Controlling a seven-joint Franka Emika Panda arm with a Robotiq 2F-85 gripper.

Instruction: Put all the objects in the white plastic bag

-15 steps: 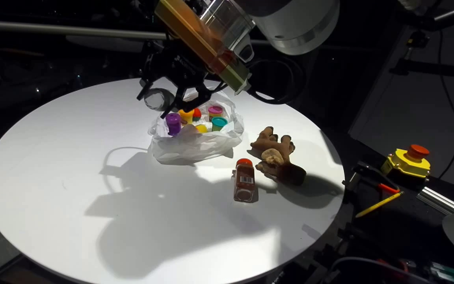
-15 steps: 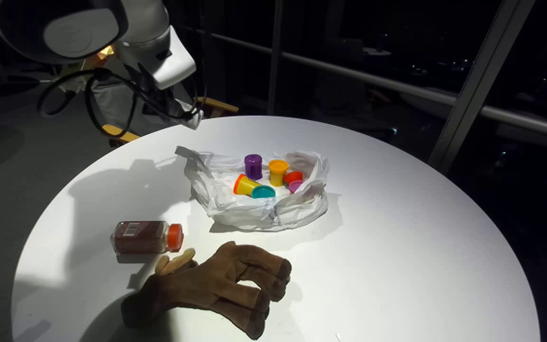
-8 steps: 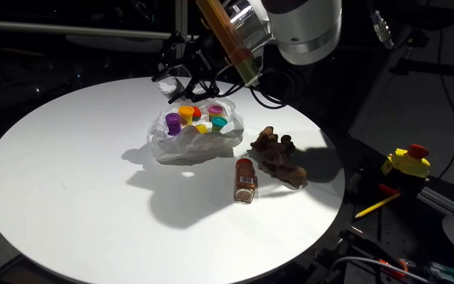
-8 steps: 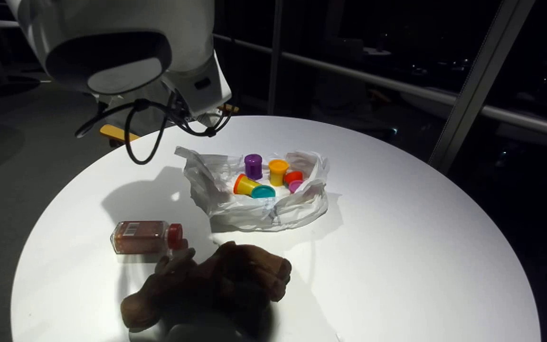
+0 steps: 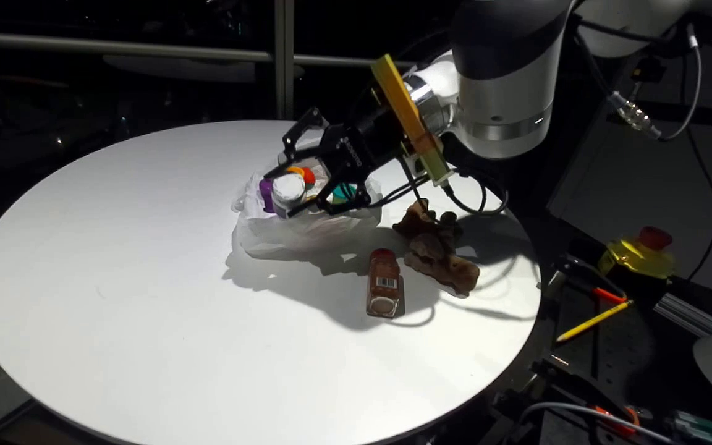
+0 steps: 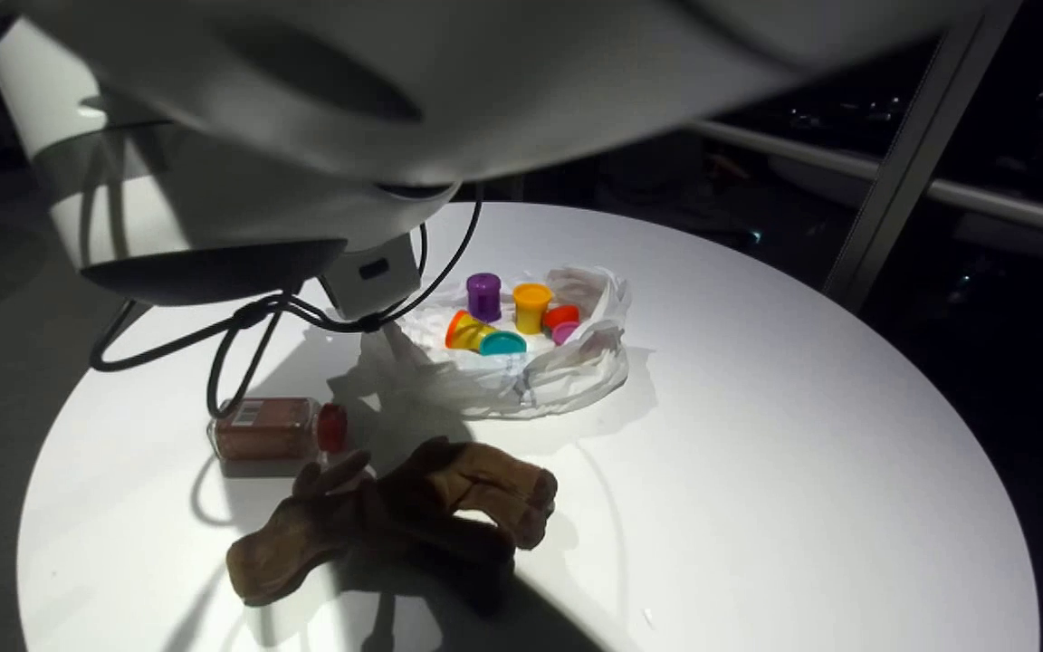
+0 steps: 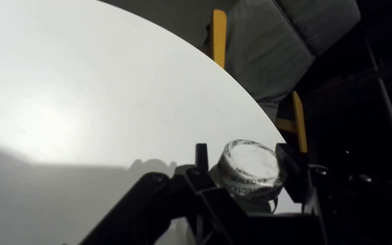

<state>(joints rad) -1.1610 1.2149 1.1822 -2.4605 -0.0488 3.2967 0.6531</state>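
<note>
My gripper (image 5: 279, 196) is shut on a bottle with a white top (image 5: 288, 187). In the wrist view the bottle's lettered seal (image 7: 250, 166) sits between the fingers. In an exterior view the gripper overlaps the white plastic bag (image 5: 294, 238); its exact height is unclear. The bag (image 6: 540, 394) lies open and holds several small tubs: purple (image 6: 483, 299), yellow (image 6: 530, 311), a tipped yellow one (image 6: 469, 332), teal (image 6: 503, 343), red (image 6: 561, 316) and pink (image 6: 564, 333). A red-capped jar (image 5: 384, 281) and a brown plush toy (image 5: 457, 272) lie outside the bag. The gripper is hidden in an exterior view.
Everything stands on a round white table (image 5: 146, 346). The robot arm (image 6: 241, 208) covers the upper left of an exterior view. A grey chair (image 7: 267, 51) stands beyond the table edge. A yellow emergency-stop box (image 5: 640, 254) and a pencil (image 5: 594, 321) lie beside the table.
The gripper, still holding the white-topped bottle, has moved down and toward the bag in an exterior view. The arm has swung across and now covers more of an exterior view.
</note>
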